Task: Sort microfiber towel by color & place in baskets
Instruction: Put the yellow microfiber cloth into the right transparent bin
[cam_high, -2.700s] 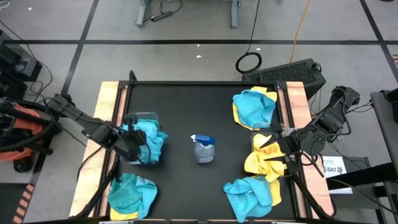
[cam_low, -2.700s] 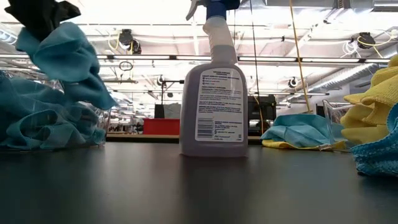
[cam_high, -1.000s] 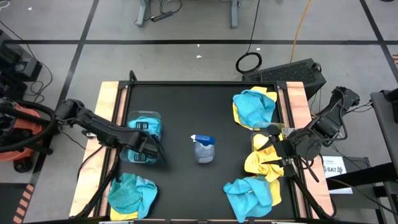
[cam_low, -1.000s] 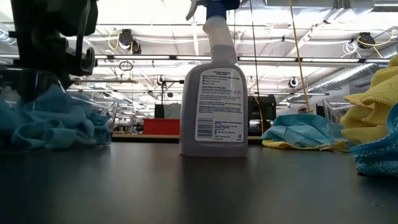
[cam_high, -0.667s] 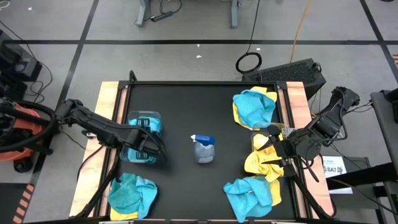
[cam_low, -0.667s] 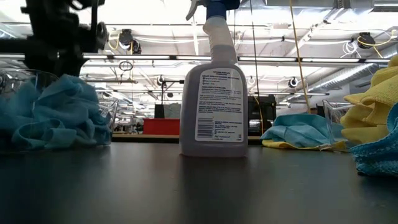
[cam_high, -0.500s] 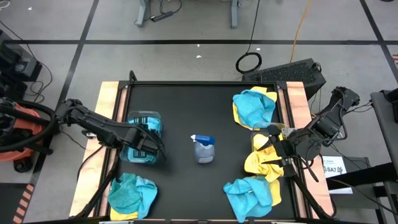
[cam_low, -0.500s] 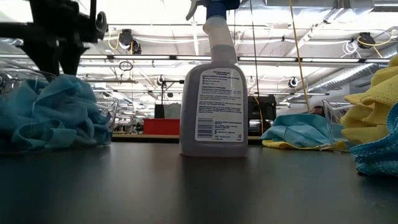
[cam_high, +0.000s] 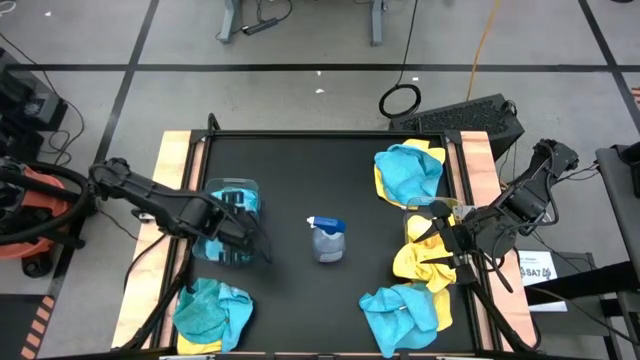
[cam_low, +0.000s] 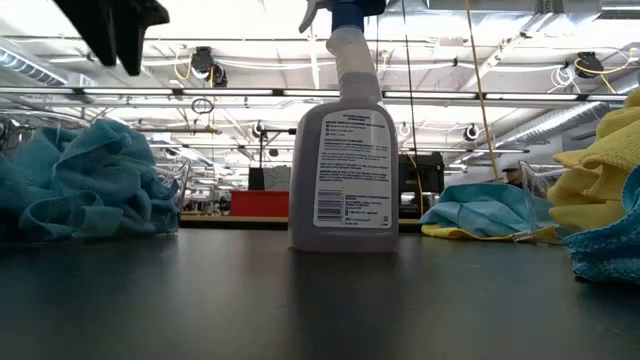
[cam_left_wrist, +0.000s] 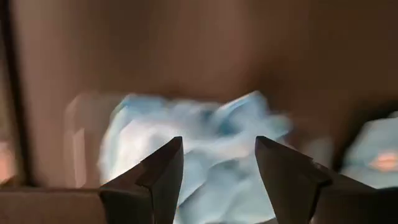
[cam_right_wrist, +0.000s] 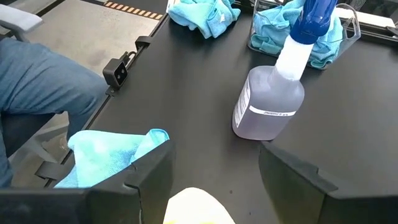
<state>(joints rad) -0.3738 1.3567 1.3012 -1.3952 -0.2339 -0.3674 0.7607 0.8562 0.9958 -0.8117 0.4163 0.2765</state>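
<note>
The left clear basket (cam_high: 222, 195) holds a heap of teal towels (cam_low: 80, 185). My left gripper (cam_left_wrist: 217, 155) hangs open above that heap (cam_left_wrist: 205, 143), pointing down and clear of it; it shows at the top left of the low view (cam_low: 115, 30). The right basket (cam_low: 532, 180) holds yellow towels (cam_high: 425, 255). My right gripper (cam_right_wrist: 214, 168) waits open above them, with a yellow towel (cam_right_wrist: 196, 208) just below its fingers. Loose teal and yellow towels lie at the far right (cam_high: 408, 172), the near right (cam_high: 405, 310) and the near left (cam_high: 210, 312).
A grey spray bottle with a blue top (cam_high: 327, 238) stands upright at the table's middle, between the two baskets. A person's leg in blue jeans (cam_right_wrist: 37, 81) shows beside the table in the right wrist view.
My left gripper has risen straight up out of the left basket and stands clear of the teal towels. The towels have stayed in the basket, and the heap has sprung up a little where the gripper was.
</note>
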